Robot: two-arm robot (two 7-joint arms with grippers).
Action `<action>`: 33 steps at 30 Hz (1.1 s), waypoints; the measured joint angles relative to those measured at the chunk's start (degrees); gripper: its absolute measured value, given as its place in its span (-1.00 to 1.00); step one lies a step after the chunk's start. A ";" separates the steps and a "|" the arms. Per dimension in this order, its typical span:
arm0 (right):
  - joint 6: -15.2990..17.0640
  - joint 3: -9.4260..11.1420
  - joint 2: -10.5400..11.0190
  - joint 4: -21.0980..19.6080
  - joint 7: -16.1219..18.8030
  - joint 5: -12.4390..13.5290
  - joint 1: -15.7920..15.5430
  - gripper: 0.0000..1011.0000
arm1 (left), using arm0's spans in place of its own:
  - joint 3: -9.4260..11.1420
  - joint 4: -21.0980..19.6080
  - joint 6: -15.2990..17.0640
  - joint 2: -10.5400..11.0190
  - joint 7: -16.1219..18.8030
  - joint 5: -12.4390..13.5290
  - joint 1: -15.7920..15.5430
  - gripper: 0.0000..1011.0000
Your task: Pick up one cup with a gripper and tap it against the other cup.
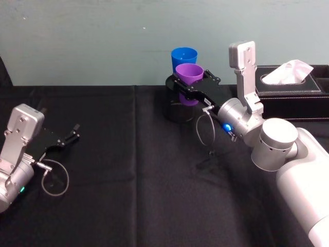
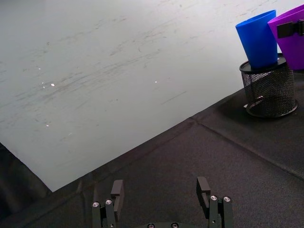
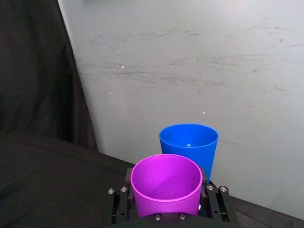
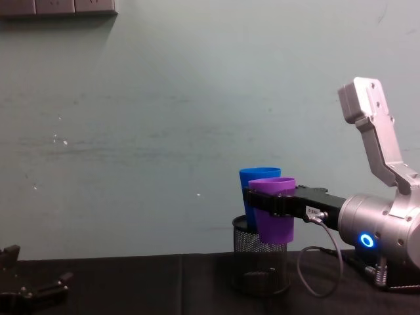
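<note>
A small white label [image 4: 311,212] sits on the right gripper [image 4: 270,202] towards its wrist end. The print on it is too small to read.

The right gripper's two jaws are clamped on the purple cup [image 1: 189,77], one on each side of its wall just below the rim. They hold it upright and clear of the black tablecloth [image 1: 128,170].

Just beyond the fingertips, on the wall side, stands the blue cup [image 1: 184,55]. Its base is on top of the black wire-mesh pen holder [image 1: 172,110], which lies beneath the gripper. The two cups are close side by side, with the blue rim slightly higher; whether they touch I cannot tell.

A black tissue box [image 1: 292,91] stands behind the right arm.

The left gripper [image 1: 71,136] is well apart to the left, low over the cloth, with its fingers spread.
</note>
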 joint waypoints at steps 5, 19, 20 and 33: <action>0.00 0.00 0.00 0.00 0.00 0.00 0.00 0.46 | 0.00 0.00 0.00 0.00 0.00 0.00 0.00 0.98; 0.00 0.00 0.00 0.00 0.00 0.00 0.00 0.46 | 0.00 0.00 0.00 0.00 0.00 0.00 0.00 0.98; 0.00 0.00 0.00 0.00 0.00 0.00 0.00 0.46 | 0.00 0.00 0.00 0.00 0.00 0.00 0.00 0.98; 0.00 0.00 0.00 0.00 0.00 0.00 0.00 0.46 | 0.00 0.00 0.00 0.00 0.00 0.00 0.00 0.98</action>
